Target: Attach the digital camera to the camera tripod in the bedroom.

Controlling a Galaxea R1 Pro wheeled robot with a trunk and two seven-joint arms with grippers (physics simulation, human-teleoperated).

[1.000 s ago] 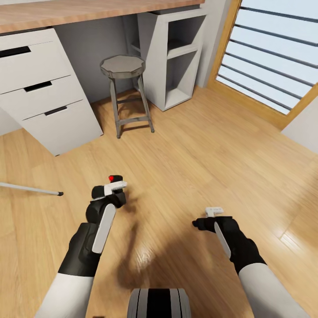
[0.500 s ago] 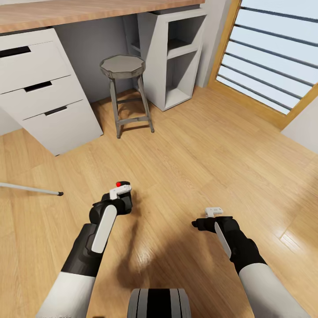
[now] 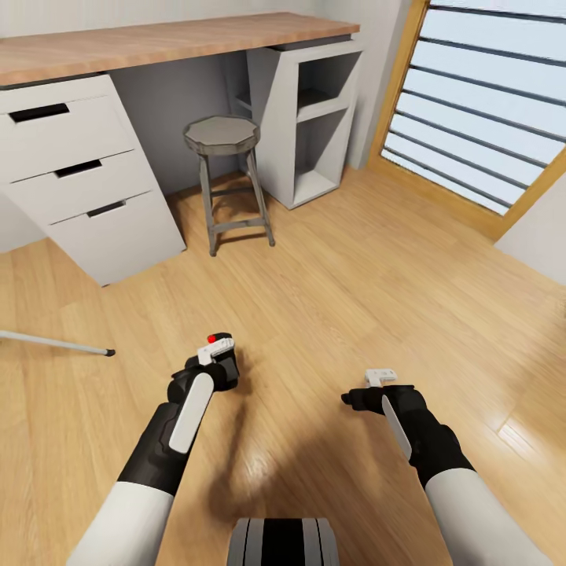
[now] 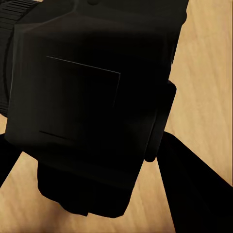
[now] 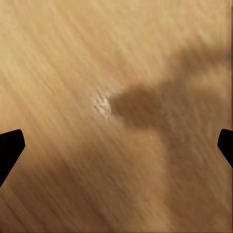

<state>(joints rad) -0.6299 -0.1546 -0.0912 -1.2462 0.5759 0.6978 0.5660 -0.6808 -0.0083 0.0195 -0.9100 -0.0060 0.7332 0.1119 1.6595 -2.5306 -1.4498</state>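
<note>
Holding one digital camera (image 3: pixel 222 366) clamped in left gripper (image 3: pixel 218 355), right gripper (image 5: pixel 116 145) spread empty, one tripod leg (image 3: pixel 55 343) on floor (image 3: pixel 354 267), one stool (image 3: pixel 226 177).

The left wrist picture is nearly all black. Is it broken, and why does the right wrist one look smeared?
Not broken: in the left wrist view the digital camera sits very close to the lens, unlit and dark. In the right wrist view the wood floor looks streaky, with a soft shadow across it. The head view is sharp, with a glossy glare patch on the floor.

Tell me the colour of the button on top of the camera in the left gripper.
Bright red, on the matte-black digital camera; clearest in the head view.
</note>
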